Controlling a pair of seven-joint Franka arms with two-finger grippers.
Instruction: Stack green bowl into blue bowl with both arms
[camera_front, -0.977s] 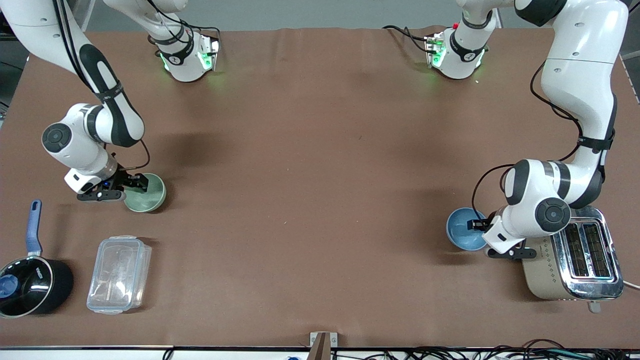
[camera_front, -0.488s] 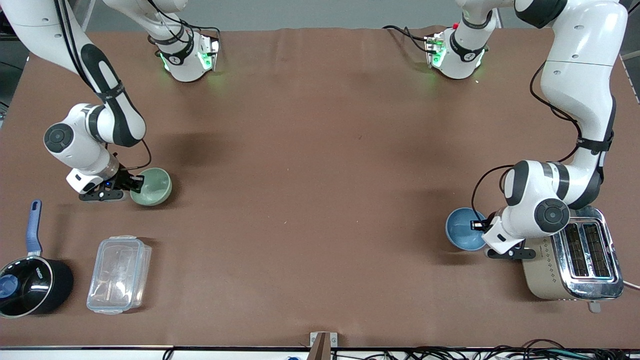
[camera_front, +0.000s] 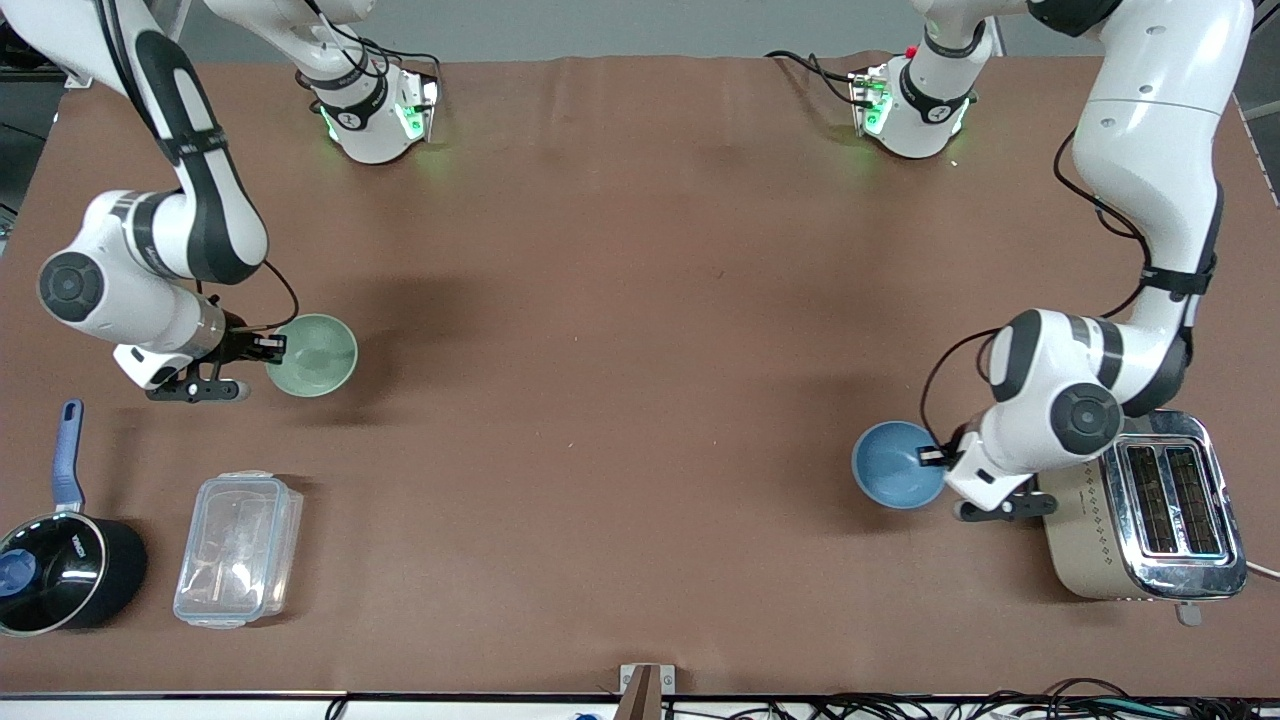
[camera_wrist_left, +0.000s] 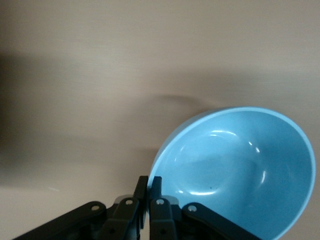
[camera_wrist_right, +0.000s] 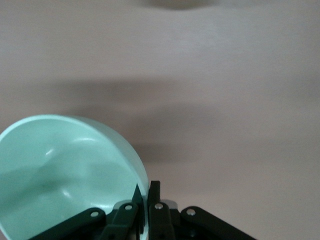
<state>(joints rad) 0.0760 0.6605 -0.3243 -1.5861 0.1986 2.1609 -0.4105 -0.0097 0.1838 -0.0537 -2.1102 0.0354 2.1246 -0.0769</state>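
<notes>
Front view shows both bowls lifted — the right gripper (camera_front: 268, 347) pinches the rim of the green bowl (camera_front: 315, 353) at the frame's middle left, the left gripper (camera_front: 935, 457) pinches the rim of the blue bowl (camera_front: 893, 463) at lower right — so next, it seems, they must meet and nest.

Two bowls: green bowl (camera_front: 312, 354), blue bowl (camera_front: 896, 464); one saucepan (camera_front: 62, 568); one container (camera_front: 238, 549); one toaster (camera_front: 1150, 522).

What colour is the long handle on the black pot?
The black saucepan's straight handle is blue, showing best in the front view.
</notes>
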